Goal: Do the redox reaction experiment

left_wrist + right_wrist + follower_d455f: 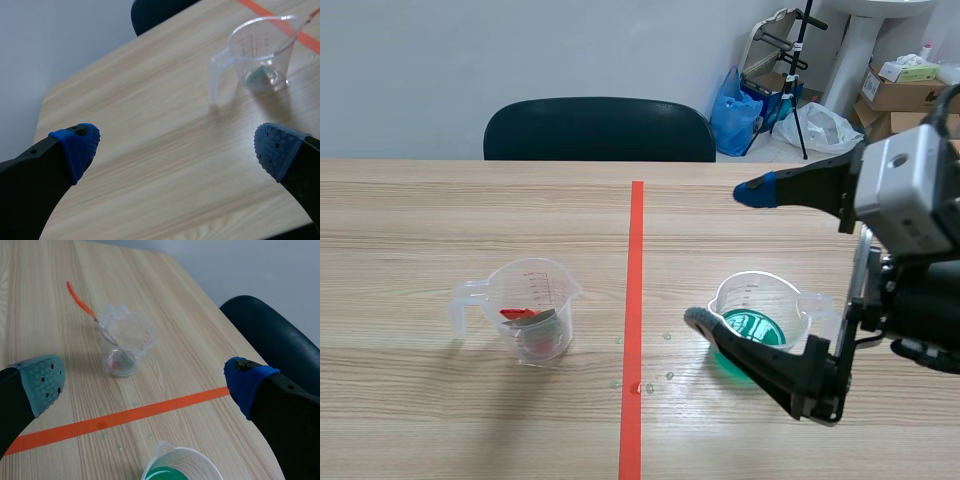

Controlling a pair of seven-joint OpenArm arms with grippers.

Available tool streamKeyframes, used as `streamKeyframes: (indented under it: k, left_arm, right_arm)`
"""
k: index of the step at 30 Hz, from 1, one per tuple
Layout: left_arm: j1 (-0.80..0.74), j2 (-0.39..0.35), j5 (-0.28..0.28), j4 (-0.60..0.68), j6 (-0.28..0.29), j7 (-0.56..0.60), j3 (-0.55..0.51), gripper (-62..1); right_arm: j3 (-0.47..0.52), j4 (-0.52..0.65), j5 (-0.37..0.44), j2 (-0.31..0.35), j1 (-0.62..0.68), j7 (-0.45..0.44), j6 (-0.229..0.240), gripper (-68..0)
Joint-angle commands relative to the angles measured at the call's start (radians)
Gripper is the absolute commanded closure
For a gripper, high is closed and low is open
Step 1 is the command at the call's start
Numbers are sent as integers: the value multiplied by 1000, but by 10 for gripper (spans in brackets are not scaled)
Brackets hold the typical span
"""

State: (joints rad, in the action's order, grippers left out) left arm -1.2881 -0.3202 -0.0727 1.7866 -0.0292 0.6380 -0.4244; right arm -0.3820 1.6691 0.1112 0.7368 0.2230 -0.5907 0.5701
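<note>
Could knock over the cup of green liquid, nearest of all, by closing or swinging the right hand carelessly: in the scene view, crosses the cup's near wall with its lower finger, touching or just clear impossible to tell. On a grip at the rim, would pinch only thin, clear plastic, probably springy, so might squeeze the wall out of shape or let it slip, and slop liquid on any tilt. Already shows a few drops on the desk beside the orange-red tape line, perhaps a hint of how easily spills here. Farther off, across the tape, could overshoot when pouring into the second cup, clear too and probably light enough to skid or topple, with a red-handled spoon leaning inside, ready to be nudged by a spout or a finger. As for the right hand: spread wide, grips nothing, hangs over the cup of green liquid with pads well apart, showing only the cup's rim below and between them in its own view. As for the left hand: likewise spread wide, grips nothing, touches nothing, hovers above bare desk with the second cup ahead and off toward its right finger. Beyond the desk's far edge, a dark chair, bags, boxes, a metal stand and a sink.
</note>
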Motion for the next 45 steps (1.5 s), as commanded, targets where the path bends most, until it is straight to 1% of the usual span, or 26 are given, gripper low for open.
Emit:
streamKeyframes:
  k: [1,5,8,11,12,15,22,24,27,32,40,45]
  left_arm:
    - [-17,29,14,11,-1,24,-7,-623]
    - [-29,97,83,10,2,53,-21,-623]
    - [-29,141,149,1,3,80,-21,-623]
    - [-29,162,190,-9,10,97,-21,-623]
    - [-29,162,190,-10,17,98,-21,-623]
    - [-29,161,190,-10,17,104,-21,-623]
    - [-29,137,190,-10,17,106,-21,-623]
    - [-29,137,190,-10,17,106,-21,-623]
    - [-29,137,190,-10,18,106,-21,-623]
    - [-29,137,190,-10,18,106,-21,-623]
    - [-29,137,190,-10,18,106,-21,-623]
    - [-29,137,190,-10,18,106,-21,-623]
  right_arm:
    - [-30,1,3,-3,-43,-12,-2,-679]
    - [-114,-54,-19,-38,-117,-12,1,-679]
    - [-171,-87,-44,-72,-162,-14,4,-679]
    - [-217,-126,-84,-114,-211,-14,8,-679]
    - [-233,-142,-85,-129,-229,-14,10,-679]
    - [-275,-190,-85,-165,-280,-14,57,-679]
    - [-360,-279,-87,-248,-386,10,63,-679]
    - [-372,-298,-110,-275,-407,19,80,-679]
    - [-381,-321,-138,-317,-428,32,82,-679]
    - [-384,-334,-139,-380,-441,100,128,-679]
    - [-384,-335,-183,-460,-442,190,131,-679]
    - [-384,-335,-183,-465,-442,204,131,-675]
